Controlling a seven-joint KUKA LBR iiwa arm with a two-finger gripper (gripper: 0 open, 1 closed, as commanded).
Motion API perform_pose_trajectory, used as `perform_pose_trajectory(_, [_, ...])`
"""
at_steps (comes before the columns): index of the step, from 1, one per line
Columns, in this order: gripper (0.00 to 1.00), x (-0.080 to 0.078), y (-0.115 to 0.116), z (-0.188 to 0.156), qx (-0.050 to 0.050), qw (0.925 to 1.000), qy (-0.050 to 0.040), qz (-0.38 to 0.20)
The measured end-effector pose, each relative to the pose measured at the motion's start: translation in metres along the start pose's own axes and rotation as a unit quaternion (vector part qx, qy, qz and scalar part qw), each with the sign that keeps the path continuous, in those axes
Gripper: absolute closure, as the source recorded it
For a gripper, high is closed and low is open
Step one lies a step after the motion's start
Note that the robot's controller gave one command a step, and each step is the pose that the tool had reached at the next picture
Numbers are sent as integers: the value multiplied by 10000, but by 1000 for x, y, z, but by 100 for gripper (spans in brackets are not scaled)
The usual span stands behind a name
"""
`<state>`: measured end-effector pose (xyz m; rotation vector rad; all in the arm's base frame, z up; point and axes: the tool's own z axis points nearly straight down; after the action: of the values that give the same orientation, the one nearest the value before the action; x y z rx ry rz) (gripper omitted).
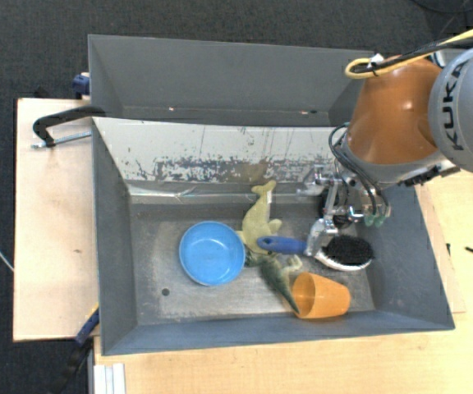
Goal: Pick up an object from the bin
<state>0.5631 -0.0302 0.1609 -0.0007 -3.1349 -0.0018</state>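
Claw (322, 230) sits low in the bin (138, 245), at abt 3 o'clock from the floor's centre. It hangs under the arm's orange cover (392, 113), which comes in from the right. Can't tell whether the claw is wide or narrow, as metal parts & cables bunch together there. Nothing visibly gripped.

Nearest thing is a brush (347, 254), just beside the claw at its 5 o'clock. It has an oval head w/ black bristles and a white rim, and lies flat on the bin floor near the right wall. A blue handle (282, 245) runs off from the head's 9 o'clock side toward the middle of the floor. The claw's lower end is right at the spot where handle meets head; touching or just above, can't tell.

Rest of the lot is clustered at the claw's 7 to 9 o'clock:
- Pale yellow-green soft toy (259, 218), long & limp, at 12 o'clock of the handle, its lower end touching the handle.
- Blue bowl (212, 254), round, mouth up, at 9 o'clock of the handle, just beside the toy.
- Orange cup (323, 295), on its side near the front wall, at 6 o'clock of the claw and apart from it, mouth toward 9 o'clock.
- Dark green thing (274, 277), slim, lying btw handle & cup, one end at the cup's mouth; kind unclear.

Left half of the floor beyond the bowl is bare metal.
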Motion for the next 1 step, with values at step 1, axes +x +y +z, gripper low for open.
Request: perform_pose_trajectory(1, [0,35,-1,83,7,9786,-40,-2059])
